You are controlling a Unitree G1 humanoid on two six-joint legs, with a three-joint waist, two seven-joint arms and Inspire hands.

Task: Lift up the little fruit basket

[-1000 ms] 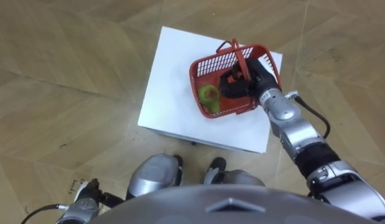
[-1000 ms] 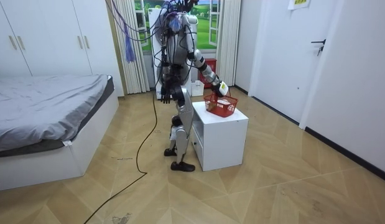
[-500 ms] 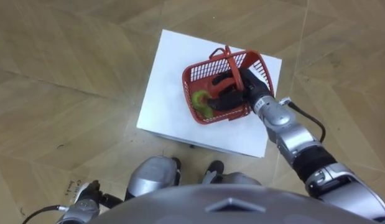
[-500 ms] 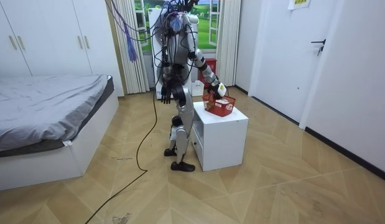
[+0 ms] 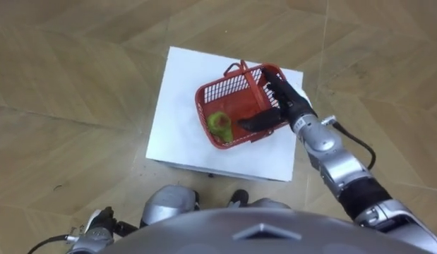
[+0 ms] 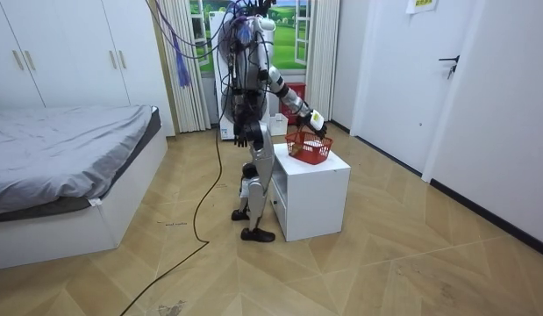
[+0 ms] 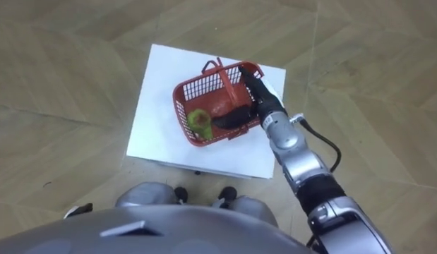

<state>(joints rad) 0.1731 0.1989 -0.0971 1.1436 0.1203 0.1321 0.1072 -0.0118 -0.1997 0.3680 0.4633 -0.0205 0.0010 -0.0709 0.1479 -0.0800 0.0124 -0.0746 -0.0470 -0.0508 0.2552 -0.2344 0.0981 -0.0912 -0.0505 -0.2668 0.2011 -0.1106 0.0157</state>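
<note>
A red plastic fruit basket (image 5: pixel 217 92) (image 7: pixel 193 95) with an upright handle (image 5: pixel 250 79) stands on the white cabinet top (image 5: pixel 179 130), toward its right half. Inside it lies a green fruit (image 5: pixel 219 124) (image 7: pixel 199 120). My right hand (image 5: pixel 280 95) (image 7: pixel 256 95) is at the basket's right side, open, fingers straight along the rim and thumb reaching over the basket's near wall. It holds nothing. In the room view I stand at the cabinet (image 6: pixel 319 189) with the right arm stretched to the basket (image 6: pixel 310 147). My left hand (image 5: pixel 98 227) (image 6: pixel 240 138) hangs at my side.
The cabinet is small, with wooden floor (image 5: pixel 70 85) on all sides. A bed (image 6: pixel 69 145) stands at the room view's left, wardrobes (image 6: pixel 69 61) behind it, and a door (image 6: pixel 451 83) at the right.
My right hand's fingers have straightened and let go of the basket's handle. The hand has drawn back to the basket's right rim. The eye view itself has shifted.
</note>
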